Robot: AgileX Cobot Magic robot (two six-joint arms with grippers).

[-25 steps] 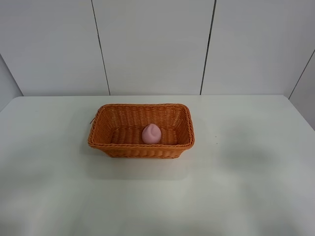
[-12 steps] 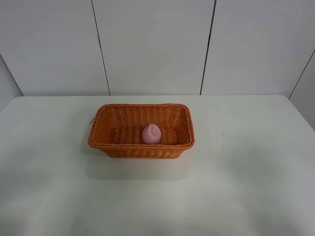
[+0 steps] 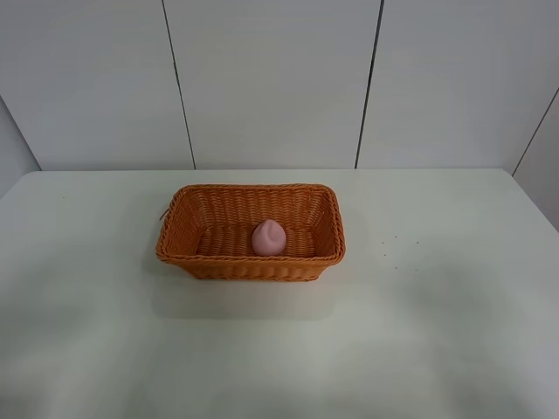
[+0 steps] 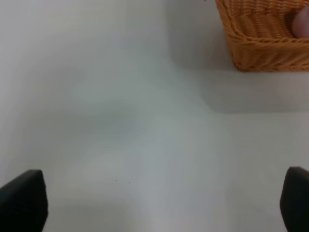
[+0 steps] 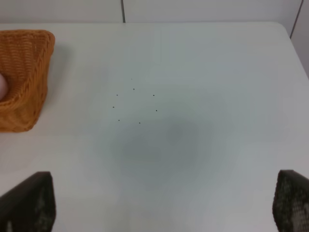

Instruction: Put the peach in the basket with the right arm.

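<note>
The peach sits inside the basket. The left gripper and right gripper are both wide apart and hold nothing.

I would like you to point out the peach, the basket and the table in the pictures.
peach [image 3: 269,237]: exterior high view, middle of its pink body.
basket [image 3: 250,258]: exterior high view, braided near rim.
table [image 3: 437,332]: exterior high view, bare white top right of the basket.

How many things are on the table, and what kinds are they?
Small pink pointed peach: 1
Rectangular orange-brown woven wicker basket: 1, with the peach lying inside it
Total: 2 things on the white table
</note>
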